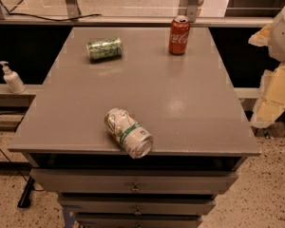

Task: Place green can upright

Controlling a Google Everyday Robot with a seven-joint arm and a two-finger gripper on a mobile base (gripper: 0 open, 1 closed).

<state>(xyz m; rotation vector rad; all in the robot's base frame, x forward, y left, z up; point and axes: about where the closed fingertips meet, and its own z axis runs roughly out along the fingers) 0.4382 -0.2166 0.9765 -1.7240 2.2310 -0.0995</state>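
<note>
The green can (pixel 104 49) lies on its side at the back left of the grey table (pixel 180 94); it is green with a pale mottled pattern and silver ends. My gripper (pixel 274 91) shows as pale cream shapes at the right edge of the camera view. It hangs beyond the table's right side, far from the green can, and holds nothing that I can see.
A red cola can (pixel 179 35) stands upright at the back right. A white can with a green band (pixel 128 132) lies on its side at the front edge. A soap pump bottle (pixel 12 78) stands on a ledge to the left. Drawers (pixel 133 186) sit below the tabletop.
</note>
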